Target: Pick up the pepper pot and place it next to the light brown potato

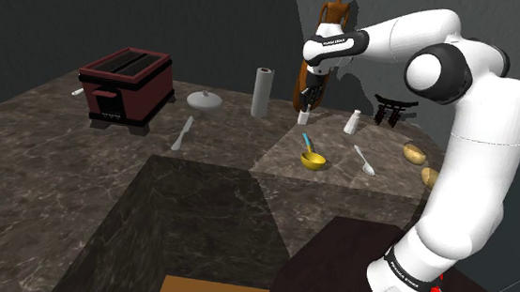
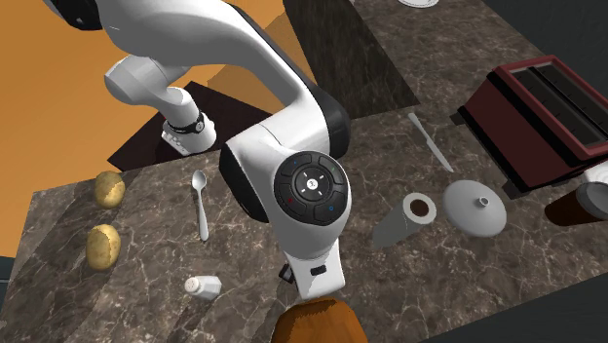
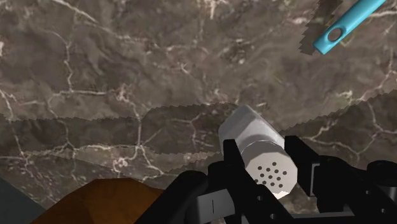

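The pepper pot is a small white-grey shaker with holes in its cap. My gripper is shut on it, one black finger on each side. In the shoulder view the gripper hangs over the back of the dark marble counter, and the pot shows just below it; whether it clears the counter I cannot tell. Two light brown potatoes lie at that view's right. They also lie at the second exterior view's left.
A second white shaker stands beside the potatoes. A yellow ladle with a blue handle, a spoon, paper roll, lid, knife, red toaster and brown wooden figure are around.
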{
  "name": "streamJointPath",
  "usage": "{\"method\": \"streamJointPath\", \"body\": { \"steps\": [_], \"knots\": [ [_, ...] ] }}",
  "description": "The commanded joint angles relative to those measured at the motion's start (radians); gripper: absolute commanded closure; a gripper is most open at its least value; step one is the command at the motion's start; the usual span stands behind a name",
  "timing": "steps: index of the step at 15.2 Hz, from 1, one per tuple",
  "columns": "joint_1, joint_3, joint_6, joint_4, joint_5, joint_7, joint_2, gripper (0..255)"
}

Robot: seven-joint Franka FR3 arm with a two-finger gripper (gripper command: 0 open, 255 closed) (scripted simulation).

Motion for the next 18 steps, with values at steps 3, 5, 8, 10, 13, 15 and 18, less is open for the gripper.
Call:
{"method": "streamJointPath", "body": {
  "steps": [3,5,8,10,13,15,18],
  "knots": [
    [0.0,0.0,0.0,0.0,0.0,0.0,0.0,255],
    [0.0,0.0,0.0,0.0,0.0,0.0,0.0,255],
    [0.0,-0.001,-0.024,0.017,-0.002,0.001,-0.007,255],
    [0.0,-0.001,-0.049,0.037,-0.003,0.001,-0.012,255],
    [0.0,-0.002,-0.086,0.067,-0.005,0.002,-0.019,255],
    [-0.001,-0.003,-0.111,0.089,-0.006,0.002,-0.022,255],
    [-0.002,-0.004,-0.15,0.125,-0.007,0.003,-0.026,255]
  ]
}}
